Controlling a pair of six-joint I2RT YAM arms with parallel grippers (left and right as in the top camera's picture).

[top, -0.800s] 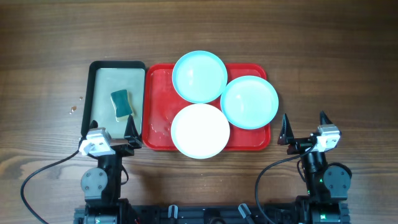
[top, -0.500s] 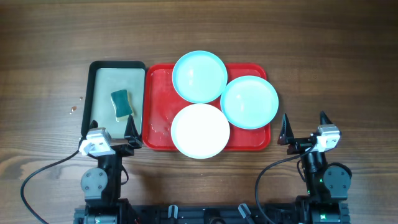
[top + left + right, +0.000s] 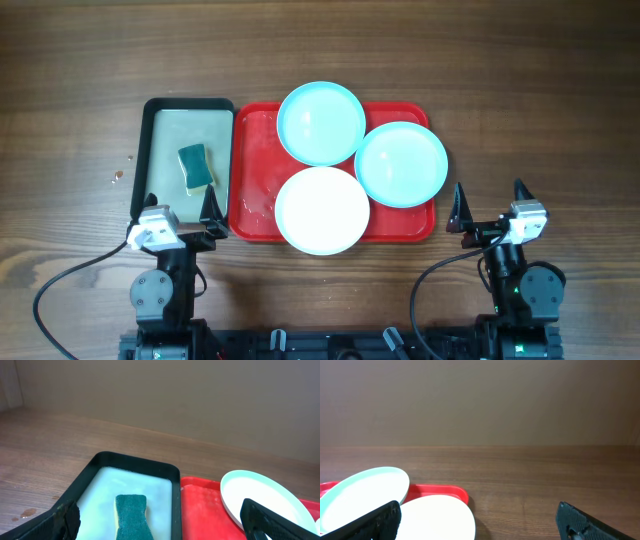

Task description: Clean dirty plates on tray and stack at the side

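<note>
Three plates lie on the red tray (image 3: 255, 160): a turquoise plate (image 3: 320, 122) at the back, a second turquoise plate (image 3: 401, 163) at the right, and a white plate (image 3: 322, 210) at the front. My left gripper (image 3: 181, 206) is open and empty near the front, over the black tray's near end. My right gripper (image 3: 490, 201) is open and empty on the tray's right side, near the front. The left wrist view shows the back turquoise plate and the red tray (image 3: 200, 510). The right wrist view shows two plates (image 3: 365, 492) (image 3: 440, 517) and the red tray's corner (image 3: 455, 491).
A black-rimmed tray (image 3: 165, 135) with a pale inside sits to the left of the red tray and holds a green sponge (image 3: 196, 166), which also shows in the left wrist view (image 3: 132, 515). Bare wooden table (image 3: 540, 120) lies to the right and behind.
</note>
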